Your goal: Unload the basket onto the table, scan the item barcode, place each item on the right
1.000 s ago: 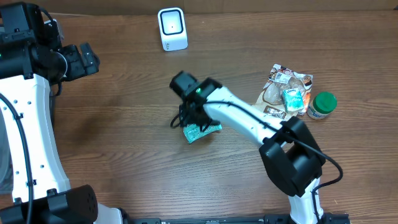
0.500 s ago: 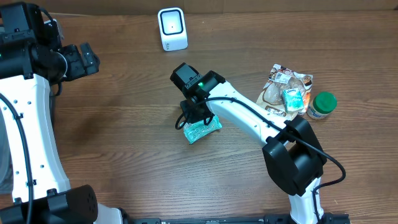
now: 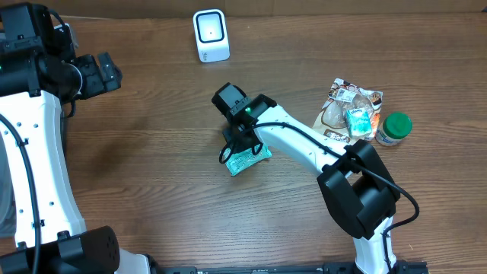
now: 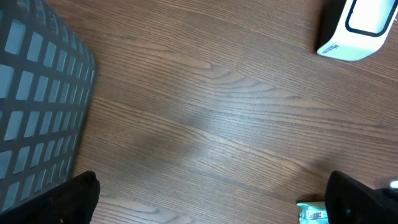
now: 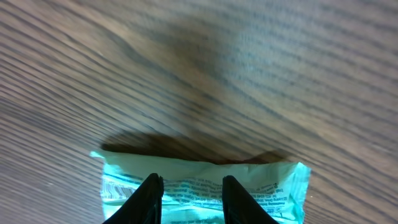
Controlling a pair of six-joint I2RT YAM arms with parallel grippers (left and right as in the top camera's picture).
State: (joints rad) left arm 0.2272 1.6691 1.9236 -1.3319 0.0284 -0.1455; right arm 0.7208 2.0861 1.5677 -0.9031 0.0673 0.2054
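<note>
Right pincer (image 5: 191, 185), wider a second ago, now part open over the green packet (image 5: 268, 186); left pincer (image 4: 211, 199) agape.

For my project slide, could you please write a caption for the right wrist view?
Right end effector part open over a teal packet, wooden table behind it.

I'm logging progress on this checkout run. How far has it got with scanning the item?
Done: the right gripper is down at the packet. In hand: the grasp, with its jaws part open over the packet's edge, and no clear lift shows. Left: carrying the packet over and showing its barcode to the scanner, which stands well apart from it. Nothing looks scanned yet.
</note>
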